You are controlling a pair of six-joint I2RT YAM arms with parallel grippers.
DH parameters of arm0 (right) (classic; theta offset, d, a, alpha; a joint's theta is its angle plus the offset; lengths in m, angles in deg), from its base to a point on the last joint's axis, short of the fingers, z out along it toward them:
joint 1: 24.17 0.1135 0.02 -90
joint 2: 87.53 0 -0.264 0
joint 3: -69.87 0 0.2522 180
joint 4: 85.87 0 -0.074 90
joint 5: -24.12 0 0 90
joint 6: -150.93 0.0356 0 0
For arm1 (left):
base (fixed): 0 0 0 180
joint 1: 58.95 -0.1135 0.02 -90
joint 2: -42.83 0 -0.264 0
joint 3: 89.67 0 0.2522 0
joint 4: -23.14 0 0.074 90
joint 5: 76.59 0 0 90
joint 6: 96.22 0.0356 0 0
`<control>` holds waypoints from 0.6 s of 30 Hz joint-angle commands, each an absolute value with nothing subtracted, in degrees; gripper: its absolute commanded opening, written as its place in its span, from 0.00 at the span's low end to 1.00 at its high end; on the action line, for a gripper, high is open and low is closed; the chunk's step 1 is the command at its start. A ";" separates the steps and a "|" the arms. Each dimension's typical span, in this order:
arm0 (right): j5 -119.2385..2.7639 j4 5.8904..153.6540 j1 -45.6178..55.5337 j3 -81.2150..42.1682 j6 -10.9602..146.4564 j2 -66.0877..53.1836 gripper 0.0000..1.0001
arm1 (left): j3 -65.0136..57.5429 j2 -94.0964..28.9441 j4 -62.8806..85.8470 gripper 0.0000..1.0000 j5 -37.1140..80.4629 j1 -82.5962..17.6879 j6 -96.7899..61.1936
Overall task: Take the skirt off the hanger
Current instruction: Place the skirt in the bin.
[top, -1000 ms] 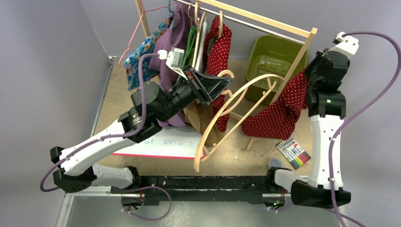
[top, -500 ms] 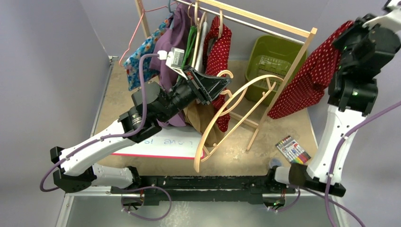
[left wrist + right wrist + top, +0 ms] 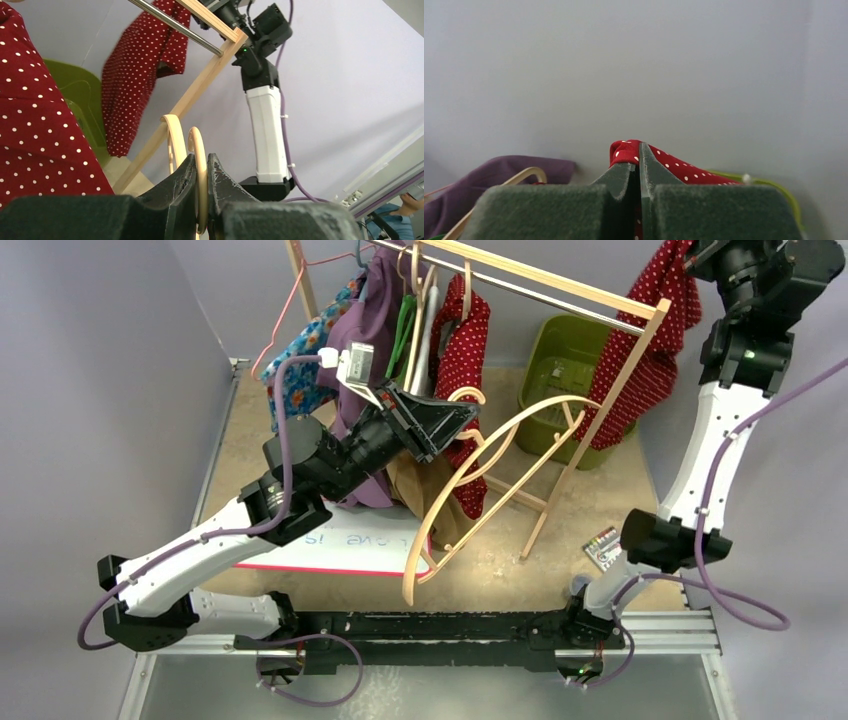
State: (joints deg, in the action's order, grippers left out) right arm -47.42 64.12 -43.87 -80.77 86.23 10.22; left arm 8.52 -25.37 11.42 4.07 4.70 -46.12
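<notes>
The red skirt with white dots (image 3: 655, 330) hangs from my right gripper (image 3: 700, 252), raised high at the back right beside the rack's end post. It is clear of the wooden hanger (image 3: 500, 465). In the right wrist view the gripper (image 3: 636, 160) is shut on a fold of the skirt (image 3: 664, 165). My left gripper (image 3: 468, 416) is shut on the hanger's hook (image 3: 200, 150) and holds the bare hanger tilted in front of the rack. The left wrist view shows the gripper (image 3: 201, 162) and the skirt (image 3: 140, 75) hanging beyond it.
A wooden clothes rack (image 3: 560, 285) carries purple, floral and red dotted garments (image 3: 462, 340). A green bin (image 3: 560, 370) stands behind the rack's right post. A whiteboard (image 3: 350, 540) lies at the front. A marker pack (image 3: 603, 545) lies near the right arm's base.
My right arm has risen and swung back, lifting the skirt from low beside the hanger to high by the rack's end. The left arm shifted slightly with the hanger.
</notes>
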 commanded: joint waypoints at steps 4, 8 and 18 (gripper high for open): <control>-33.59 82.21 -45.29 -79.53 97.82 14.46 0.00 | 7.82 -22.91 14.95 0.00 3.94 4.59 -47.39; -34.72 82.39 -45.30 -71.39 95.03 15.77 0.00 | 7.79 -22.76 15.02 0.00 4.27 4.59 -47.84; -48.08 71.20 -47.36 -80.04 84.36 20.79 0.00 | 8.56 -22.99 14.10 0.00 4.19 4.59 -48.48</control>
State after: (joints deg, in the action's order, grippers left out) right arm -42.83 72.38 -45.60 -66.82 88.57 20.21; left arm 7.71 -24.22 11.36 4.03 4.70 -47.45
